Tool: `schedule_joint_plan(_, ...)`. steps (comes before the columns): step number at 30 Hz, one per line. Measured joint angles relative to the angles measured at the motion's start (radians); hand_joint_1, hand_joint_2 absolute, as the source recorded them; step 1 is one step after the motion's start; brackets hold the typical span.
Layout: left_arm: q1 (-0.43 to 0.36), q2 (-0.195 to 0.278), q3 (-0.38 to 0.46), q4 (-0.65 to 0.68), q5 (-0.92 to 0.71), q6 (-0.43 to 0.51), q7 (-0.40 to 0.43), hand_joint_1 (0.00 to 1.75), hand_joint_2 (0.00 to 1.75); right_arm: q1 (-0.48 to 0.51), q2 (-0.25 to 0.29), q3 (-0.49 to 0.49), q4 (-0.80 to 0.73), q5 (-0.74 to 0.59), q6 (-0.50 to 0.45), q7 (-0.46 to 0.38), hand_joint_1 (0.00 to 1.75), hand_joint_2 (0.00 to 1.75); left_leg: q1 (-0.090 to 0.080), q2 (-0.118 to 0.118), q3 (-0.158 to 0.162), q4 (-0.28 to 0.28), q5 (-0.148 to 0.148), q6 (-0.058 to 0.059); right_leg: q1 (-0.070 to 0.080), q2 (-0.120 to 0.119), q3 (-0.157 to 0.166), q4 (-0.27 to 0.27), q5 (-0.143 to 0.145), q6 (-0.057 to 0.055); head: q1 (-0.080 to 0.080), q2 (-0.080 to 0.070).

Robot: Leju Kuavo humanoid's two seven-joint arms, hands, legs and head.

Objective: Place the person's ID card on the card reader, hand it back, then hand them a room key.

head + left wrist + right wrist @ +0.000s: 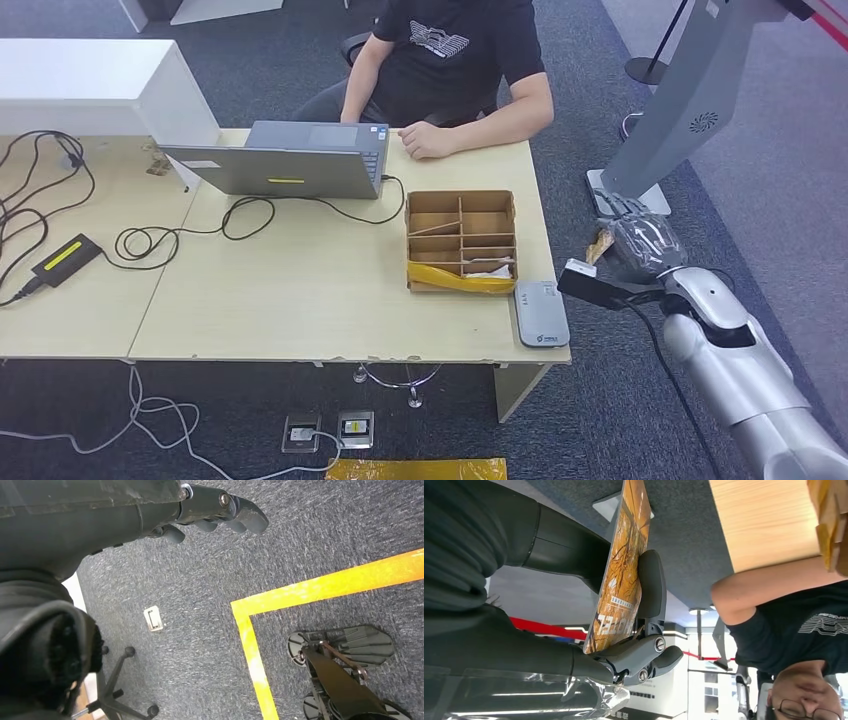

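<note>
My right hand, wrapped in clear plastic, hovers off the table's right edge, just beyond the card reader. It pinches an orange printed card between thumb and fingers. In the right wrist view the card stands at a slant against the thumb. The grey card reader lies flat on the table's front right corner, with nothing on it. The person sits at the far side, one forearm resting on the table. My left hand hangs over the carpet, fingers loosely apart and holding nothing.
A cardboard divider box with yellow tape along its front edge stands just behind the reader. An open laptop, cables and a black power brick lie on the table's left. A grey stand rises to my right.
</note>
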Motion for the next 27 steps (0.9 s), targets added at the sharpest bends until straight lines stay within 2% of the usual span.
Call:
schedule_joint_plan(10, 0.001, -0.01, 0.0, 0.0, 0.005, 0.012, 0.008, 0.0, 0.0, -0.025, 0.073, 0.043, 0.137, -0.029, -0.047, -0.047, 1.75, 1.75, 0.0, 0.0, 0.0, 0.0, 0.0, 0.0, 0.0, 0.0, 0.0, 0.0, 0.0, 0.0, 0.0, 0.0)
schedule_joint_plan(27, 0.002, -0.012, 0.0, 0.0, -0.003, 0.013, 0.009, 0.0, 0.0, -0.025, 0.098, 0.08, 0.263, -0.087, -0.048, -0.064, 1.75, 1.75, 0.0, 0.0, 0.0, 0.0, 0.0, 0.0, 0.0, 0.0, 0.0, 0.0, 0.0, 0.0, 0.0, 0.0)
